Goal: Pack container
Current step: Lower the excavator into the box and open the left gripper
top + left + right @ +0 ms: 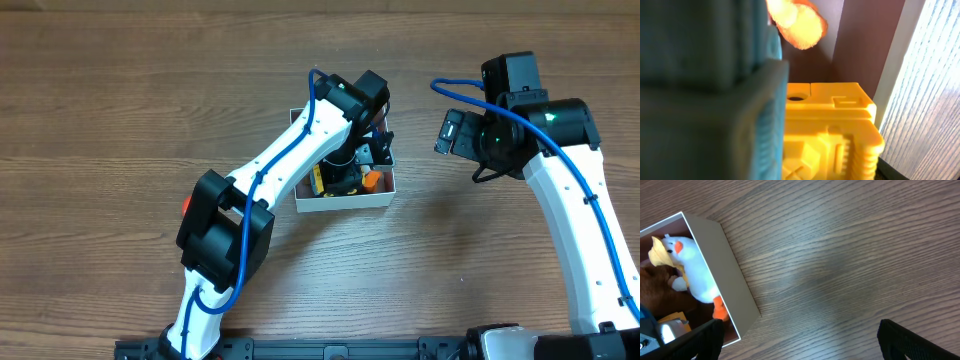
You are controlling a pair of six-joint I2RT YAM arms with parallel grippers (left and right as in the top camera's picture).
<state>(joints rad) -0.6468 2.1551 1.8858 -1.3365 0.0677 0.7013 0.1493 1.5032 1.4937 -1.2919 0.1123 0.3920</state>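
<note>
The container (345, 205), a white-walled box with a dusty-pink inside, sits mid-table and holds several toys. My left gripper (362, 158) is down inside it. Its wrist view shows a yellow plastic toy (835, 130) between the spread fingers, a blurred blue-grey block (715, 100) close on the left, an orange plush part (797, 25) and the pink wall (865, 45). My right gripper (447, 133) is open and empty (797, 347) above bare table, right of the container (732, 280). A white duck plush (692, 270) lies inside, against a brown plush (655, 287).
A small red-orange thing (186, 203) shows on the table beside the left arm's elbow, mostly hidden. The left arm crosses over the container's left half. Wood table surrounds the container.
</note>
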